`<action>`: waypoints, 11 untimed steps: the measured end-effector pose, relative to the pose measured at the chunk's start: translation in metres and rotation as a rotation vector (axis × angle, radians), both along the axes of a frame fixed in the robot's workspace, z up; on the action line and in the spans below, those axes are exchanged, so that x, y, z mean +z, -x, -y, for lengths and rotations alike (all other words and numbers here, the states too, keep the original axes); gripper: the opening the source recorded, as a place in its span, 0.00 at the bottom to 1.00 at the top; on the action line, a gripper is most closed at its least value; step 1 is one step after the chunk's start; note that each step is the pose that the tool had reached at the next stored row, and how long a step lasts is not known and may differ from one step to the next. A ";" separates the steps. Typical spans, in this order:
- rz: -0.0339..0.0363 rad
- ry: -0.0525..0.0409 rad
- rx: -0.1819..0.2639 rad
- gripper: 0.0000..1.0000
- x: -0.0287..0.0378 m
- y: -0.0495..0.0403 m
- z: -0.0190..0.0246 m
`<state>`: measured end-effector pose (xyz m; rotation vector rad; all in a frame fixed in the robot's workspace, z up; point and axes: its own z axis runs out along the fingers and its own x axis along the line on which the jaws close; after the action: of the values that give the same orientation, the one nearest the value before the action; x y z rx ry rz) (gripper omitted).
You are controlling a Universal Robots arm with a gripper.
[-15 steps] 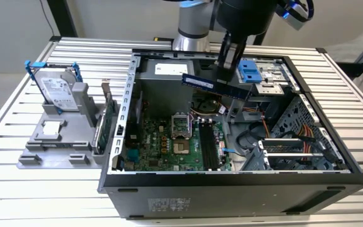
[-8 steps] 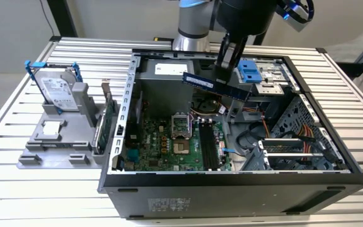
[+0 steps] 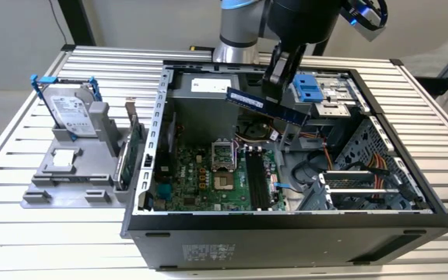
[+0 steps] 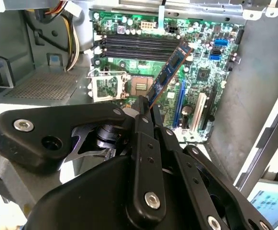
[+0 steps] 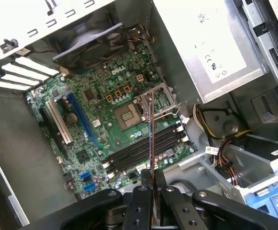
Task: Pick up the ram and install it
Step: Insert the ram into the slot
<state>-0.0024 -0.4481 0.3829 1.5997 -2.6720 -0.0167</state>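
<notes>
The ram (image 3: 267, 105) is a thin dark blue stick with black chips, held in the air above the open computer case (image 3: 154, 122). My gripper (image 3: 280, 83) is shut on its middle, high over the case's back part. In the second wrist view the ram (image 4: 170, 72) juts out from between the black fingers (image 4: 142, 115) over the motherboard (image 4: 201, 72). In the first wrist view the ram (image 5: 151, 139) is seen edge-on, hanging above the row of black memory slots (image 5: 143, 151) beside the processor socket (image 5: 128, 114).
A grey hard drive in a blue frame (image 3: 72, 114) stands on a grey holder (image 3: 68, 175) at the exterior view's left. A green card (image 3: 133, 153) leans beside the case. Inside are the power supply (image 3: 208, 87), cables (image 3: 364, 169) and a blue drive bay (image 3: 310, 87).
</notes>
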 end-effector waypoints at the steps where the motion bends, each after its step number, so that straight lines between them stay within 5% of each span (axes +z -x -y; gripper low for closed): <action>1: 0.0000 -0.0001 -0.008 0.00 0.0000 0.0000 0.0000; 11: 0.0000 -0.0001 -0.083 0.00 0.0000 0.0000 0.0000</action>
<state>-0.0024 -0.4481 0.3829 1.4877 -2.7364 -0.0185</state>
